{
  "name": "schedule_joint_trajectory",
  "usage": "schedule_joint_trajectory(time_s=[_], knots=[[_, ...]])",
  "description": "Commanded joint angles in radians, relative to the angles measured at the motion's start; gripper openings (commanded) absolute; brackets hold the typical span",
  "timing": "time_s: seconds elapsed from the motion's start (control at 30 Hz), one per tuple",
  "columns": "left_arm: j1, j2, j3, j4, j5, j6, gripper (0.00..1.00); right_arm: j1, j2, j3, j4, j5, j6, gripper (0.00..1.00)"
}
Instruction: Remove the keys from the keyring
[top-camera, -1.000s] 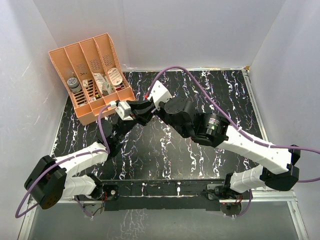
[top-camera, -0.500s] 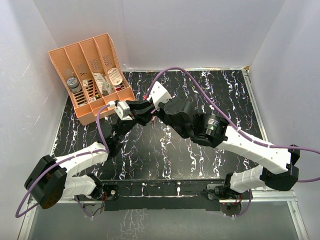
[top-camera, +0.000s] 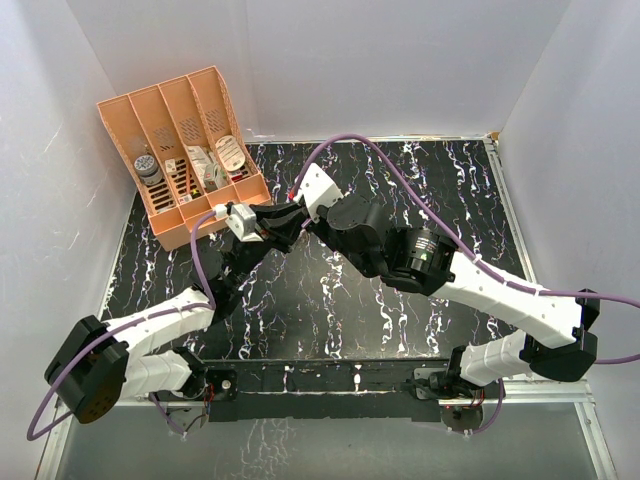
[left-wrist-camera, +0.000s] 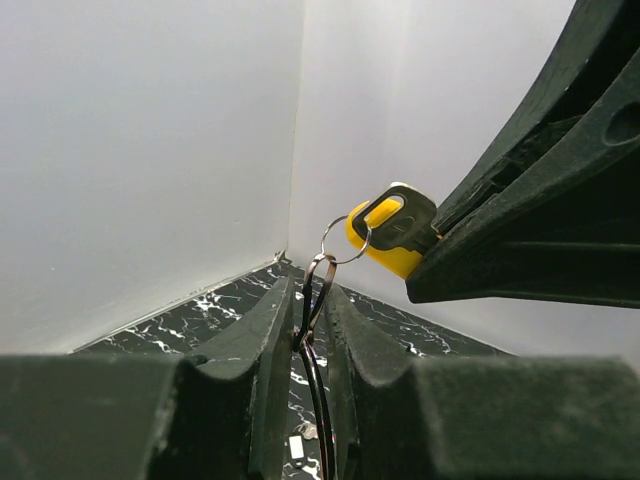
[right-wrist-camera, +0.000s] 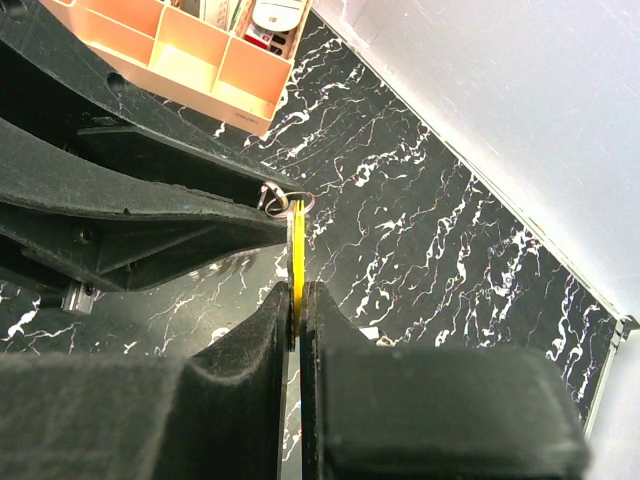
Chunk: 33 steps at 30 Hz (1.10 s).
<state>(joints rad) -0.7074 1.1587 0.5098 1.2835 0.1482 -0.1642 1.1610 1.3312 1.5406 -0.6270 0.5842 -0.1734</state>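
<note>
Leftward the left gripper (left-wrist-camera: 308, 292) is shifting a little, clamped on the keyring (left-wrist-camera: 324, 240) — the right gripper (right-wrist-camera: 298, 292) is pinching the yellow key (left-wrist-camera: 385, 255) above the desk (right-wrist-camera: 420, 230).

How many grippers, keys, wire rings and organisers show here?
Grippers: 2, left gripper and right gripper
Keys: 1, the yellow key
Wire rings: 2, the small ring through the key's head and the keyring edge-on in the left gripper
Organisers: 1, the orange organiser
Total: 6
</note>
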Motion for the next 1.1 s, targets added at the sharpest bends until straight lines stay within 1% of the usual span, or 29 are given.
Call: schedule_joint_trajectory(time_s=[0.0,0.17,0.37,0.53,0.73,0.93,1.07], knots=[[0.004,-0.032,-0.014,-0.02,-0.053,0.018,0.16,0.009,-0.044,0.019,0.073,0.041,0.008,0.0],[0.003,-0.033,-0.03,0.011,-0.069,0.021,0.17,0.009,-0.031,0.025,0.063,0.042,0.012,0.0],[0.003,-0.06,-0.059,0.045,-0.083,0.043,0.21,0.011,-0.026,0.024,0.052,0.045,0.023,0.0],[0.003,-0.064,-0.079,0.111,-0.078,0.054,0.25,0.011,-0.021,0.021,0.057,0.038,0.023,0.0],[0.003,-0.026,-0.05,0.172,-0.027,0.036,0.3,0.011,-0.014,0.021,0.057,0.03,0.026,0.0],[0.003,0.001,-0.025,0.18,0.065,0.001,0.36,0.012,-0.015,0.023,0.06,0.033,0.028,0.0],[0.004,-0.014,-0.034,0.166,0.088,-0.017,0.37,0.012,-0.015,0.015,0.07,0.04,0.025,0.0]])
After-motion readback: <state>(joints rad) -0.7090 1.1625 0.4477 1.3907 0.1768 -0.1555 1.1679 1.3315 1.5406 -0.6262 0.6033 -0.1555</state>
